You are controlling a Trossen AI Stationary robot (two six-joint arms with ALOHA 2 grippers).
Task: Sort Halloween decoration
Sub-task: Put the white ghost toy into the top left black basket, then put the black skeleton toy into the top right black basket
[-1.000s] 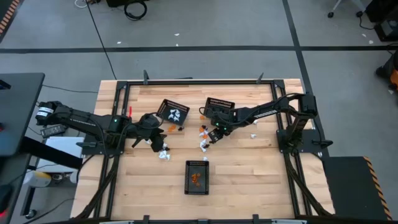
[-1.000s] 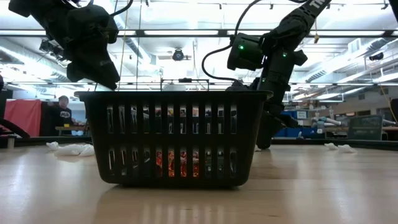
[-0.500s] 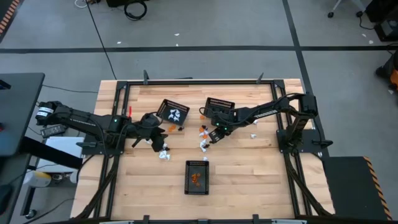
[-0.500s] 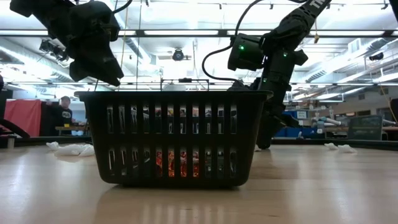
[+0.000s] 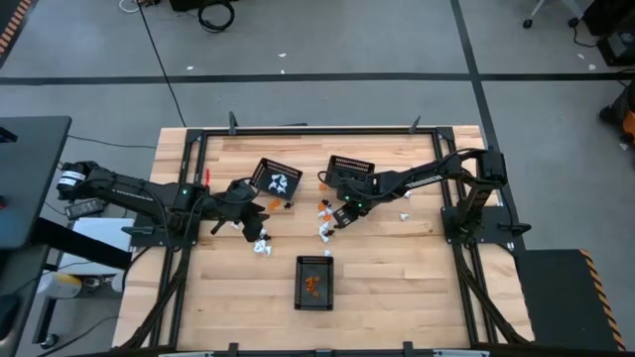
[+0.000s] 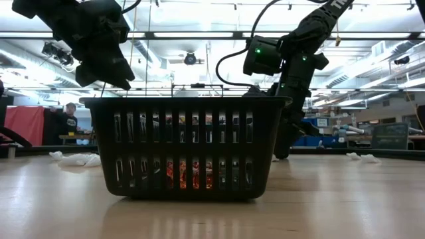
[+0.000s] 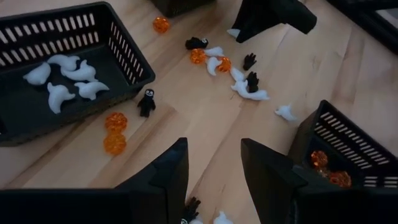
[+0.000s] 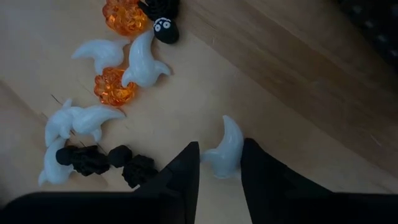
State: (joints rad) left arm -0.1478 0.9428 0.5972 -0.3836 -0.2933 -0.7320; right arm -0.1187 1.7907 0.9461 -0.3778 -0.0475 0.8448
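From above, the left gripper [image 5: 256, 229] hung mid-left, the right gripper [image 5: 338, 217] at center. In the left wrist view its fingers [image 7: 166, 180] stood apart, empty. In the right wrist view, narrow fingers [image 8: 184, 169] pinched a white ghost [image 8: 226, 148].

The desk [image 7: 205, 149] is pale, smooth wood with a visible grain and a soft sheen. The white ghosts [image 8: 144, 61] look like smooth, glossy plastic, the orange pumpkins [image 8: 115, 85] beside them clear and faceted, and the black figures [image 8: 87, 160] dull and knobbly. The baskets [image 7: 118, 43] are matt black slotted plastic, and the fingers [image 7: 168, 180] matt black too.
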